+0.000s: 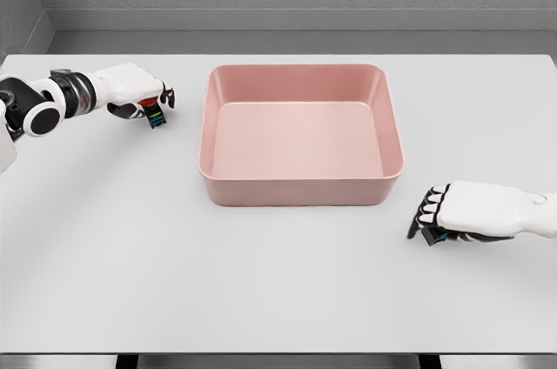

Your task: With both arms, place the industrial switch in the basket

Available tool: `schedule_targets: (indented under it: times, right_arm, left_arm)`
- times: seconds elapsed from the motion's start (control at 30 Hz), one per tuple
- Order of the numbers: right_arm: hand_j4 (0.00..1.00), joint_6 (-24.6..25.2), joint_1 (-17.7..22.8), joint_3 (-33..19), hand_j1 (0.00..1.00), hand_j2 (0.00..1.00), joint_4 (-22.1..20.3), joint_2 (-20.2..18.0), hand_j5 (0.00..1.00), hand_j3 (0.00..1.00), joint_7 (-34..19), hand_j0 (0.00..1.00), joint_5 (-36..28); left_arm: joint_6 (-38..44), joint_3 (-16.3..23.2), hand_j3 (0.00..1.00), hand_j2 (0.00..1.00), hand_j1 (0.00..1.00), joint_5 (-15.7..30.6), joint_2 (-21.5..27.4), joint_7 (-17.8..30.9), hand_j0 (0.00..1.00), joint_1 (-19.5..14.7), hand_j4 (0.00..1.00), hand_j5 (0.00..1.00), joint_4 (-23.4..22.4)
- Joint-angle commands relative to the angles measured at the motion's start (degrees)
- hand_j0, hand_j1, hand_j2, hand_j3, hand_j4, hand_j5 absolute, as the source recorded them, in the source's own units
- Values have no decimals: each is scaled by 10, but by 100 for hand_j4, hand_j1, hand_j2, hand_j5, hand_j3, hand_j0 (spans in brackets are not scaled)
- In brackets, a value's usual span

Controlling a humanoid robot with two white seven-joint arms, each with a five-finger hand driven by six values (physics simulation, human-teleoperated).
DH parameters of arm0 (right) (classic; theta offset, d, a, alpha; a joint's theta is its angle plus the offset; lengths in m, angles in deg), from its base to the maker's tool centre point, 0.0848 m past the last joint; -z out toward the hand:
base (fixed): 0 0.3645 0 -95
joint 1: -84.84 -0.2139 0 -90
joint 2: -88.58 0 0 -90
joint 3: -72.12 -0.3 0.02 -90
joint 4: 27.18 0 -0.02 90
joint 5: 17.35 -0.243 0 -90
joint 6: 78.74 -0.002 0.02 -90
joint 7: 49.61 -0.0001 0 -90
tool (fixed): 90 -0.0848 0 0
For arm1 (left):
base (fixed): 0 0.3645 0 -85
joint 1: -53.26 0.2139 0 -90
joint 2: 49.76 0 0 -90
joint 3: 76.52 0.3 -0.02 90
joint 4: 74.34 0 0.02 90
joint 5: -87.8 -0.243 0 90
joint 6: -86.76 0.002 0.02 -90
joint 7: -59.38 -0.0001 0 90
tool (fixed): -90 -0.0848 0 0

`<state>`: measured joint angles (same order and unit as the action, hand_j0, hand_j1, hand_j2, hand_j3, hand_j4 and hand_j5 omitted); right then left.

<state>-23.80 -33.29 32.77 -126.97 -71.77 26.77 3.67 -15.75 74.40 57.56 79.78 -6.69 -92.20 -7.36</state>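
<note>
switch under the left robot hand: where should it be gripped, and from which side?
Probably across the short sides of the switch, coming from above. It's a small block lying low on the table, so only the top and sides are reachable. The left robot hand already covers it from above, fingers curled on it. Its right side faces the pink basket, which stands apart.

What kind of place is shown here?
Probably a simulated test bench: a plain white table, a grey wall behind, one pink basket, and the robot's left hand and right hand.
</note>
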Motion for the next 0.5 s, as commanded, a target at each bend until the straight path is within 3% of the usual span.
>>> schedule_targets:
  times: [0.0,0.07,0.1,0.23,0.3,0.47]
  right_arm:
    - [59,1,0,-4,59,59,0,-1,59,59,0,59,-1]
    - [58,1,0,-5,58,58,0,-1,58,58,1,58,-1]
    - [56,1,0,-6,56,56,0,-1,56,56,1,56,-1]
    - [54,1,0,-6,54,54,0,0,54,54,1,54,-1]
    - [48,1,0,-16,48,48,0,0,48,48,1,48,-1]
    - [48,1,0,-25,48,48,1,-1,48,48,1,48,-1]
  left_arm:
    - [0,0,61,61,61,0,1,0,61,0,61,61,0]
    - [-2,0,55,55,55,0,1,0,55,1,55,55,2]
    - [-6,1,47,47,47,0,3,0,47,1,47,47,3]
    - [-6,1,46,46,46,0,4,0,46,2,46,46,4]
    - [-6,1,46,46,46,1,4,-1,46,1,46,46,4]
    - [-9,0,45,45,45,3,5,-2,45,0,45,45,9]
